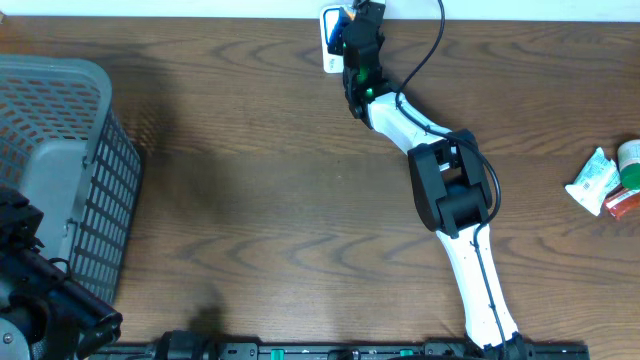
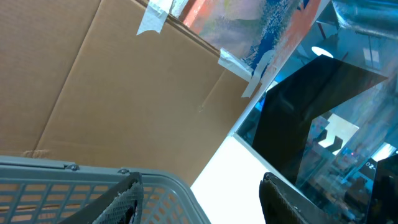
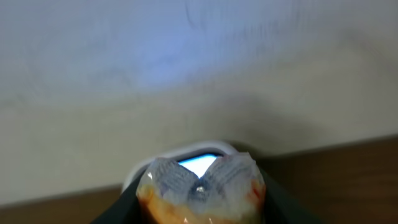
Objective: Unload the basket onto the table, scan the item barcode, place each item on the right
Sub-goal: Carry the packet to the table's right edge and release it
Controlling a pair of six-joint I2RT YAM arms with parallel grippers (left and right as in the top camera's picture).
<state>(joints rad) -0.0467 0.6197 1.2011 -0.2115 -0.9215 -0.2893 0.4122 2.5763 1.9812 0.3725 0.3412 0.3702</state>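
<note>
Clamping a packet (image 3: 199,190), right gripper (image 1: 355,30) stands partly closed.

Honestly, it looked like a robotics lab rigged up as a mock shop checkout, not a real store. A white-and-black robot arm (image 1: 478,280) and a second arm (image 1: 35,290), darker, worked from the near edge of a wood-grain table (image 1: 250,200), where a black rail (image 1: 350,351) ran along. A small white barcode scanner (image 1: 329,55) glowing blue sat by the far wall. A grey plastic basket (image 1: 120,200) stood at one end, and a few packaged goods (image 1: 592,182) lay at the other. The giveaway was the backdrop: plain cardboard sheets (image 2: 112,99) stuck up with tape (image 2: 152,18), a colourful poster (image 2: 249,25) and a dark glass panel (image 2: 311,124).
</note>
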